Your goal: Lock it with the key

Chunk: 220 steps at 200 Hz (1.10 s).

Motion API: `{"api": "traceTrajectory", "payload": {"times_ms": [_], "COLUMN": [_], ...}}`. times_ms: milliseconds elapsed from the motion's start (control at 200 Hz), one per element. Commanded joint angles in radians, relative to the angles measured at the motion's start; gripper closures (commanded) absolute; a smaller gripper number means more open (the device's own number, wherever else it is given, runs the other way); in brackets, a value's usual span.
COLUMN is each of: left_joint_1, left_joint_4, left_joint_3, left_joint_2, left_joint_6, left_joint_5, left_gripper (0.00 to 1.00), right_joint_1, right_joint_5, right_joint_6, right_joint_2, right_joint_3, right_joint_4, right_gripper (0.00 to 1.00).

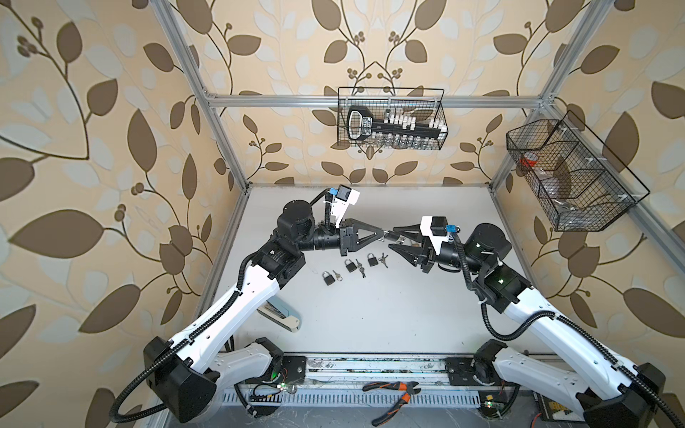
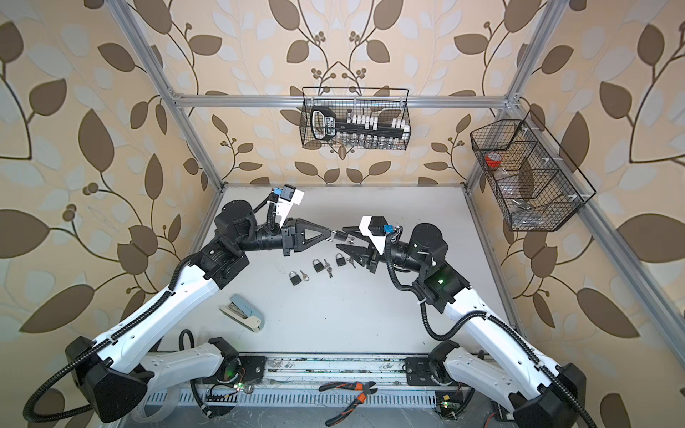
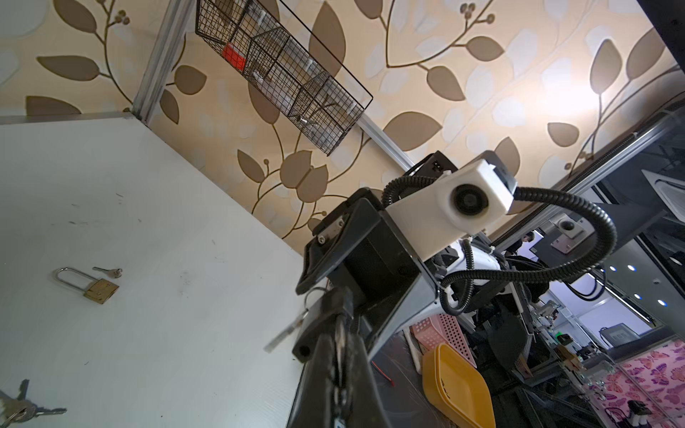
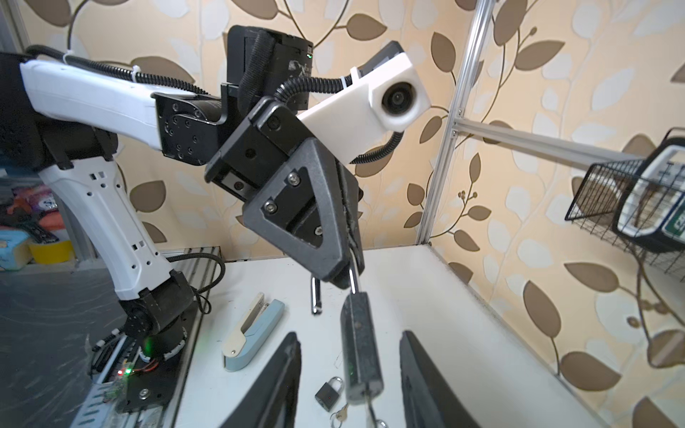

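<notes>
Four padlocks (image 1: 350, 265) lie in a row on the table (image 1: 370, 318), the stapler (image 1: 282, 315) nearer, leftward.

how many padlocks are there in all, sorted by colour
black padlocks: 4, counting the held padlock that hangs by its shackle from the left gripper
brass padlock: 1
total: 5
</notes>
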Motion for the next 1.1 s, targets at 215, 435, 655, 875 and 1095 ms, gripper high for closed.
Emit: {"api": "traceTrajectory", "payload": {"times_ms": [215, 435, 655, 875, 1095], "left_joint_1": [-0.006, -0.006, -0.007, -0.007, -0.007], "left_joint_4": [0.114, 0.119, 0.123, 0.112, 0.093], "left_joint_3": [-0.012, -0.007, -0.013, -0.012, -0.010], "left_joint_2": [-0.053, -0.055, -0.072, -0.075, -0.081], "left_joint_6": [-0.023, -0.024, -0.019, -0.010, 0.008], "left_joint_5": [0.042, 0.058, 0.060, 0.064, 0.054], "left_gripper": [1.00, 1.00, 1.00, 1.00, 1.00], "right_joint_1": [0.000, 0.000, 0.001, 0.002, 0.001], "right_joint_5": [-0.083, -0.079, -0.097, -0.099, -0.120], "right_joint_6": [0.058, 0.090, 0.115, 0.131, 0.165], "right_joint_2": [-0.007, 0.005, 0.022, 0.025, 0.024], "right_joint_3": [0.005, 0.012, 0.015, 0.018, 0.017], "right_joint_4": [0.077, 0.083, 0.094, 0.104, 0.128], "right_gripper": [0.74, 0.81, 0.79, 0.77, 0.91]}}
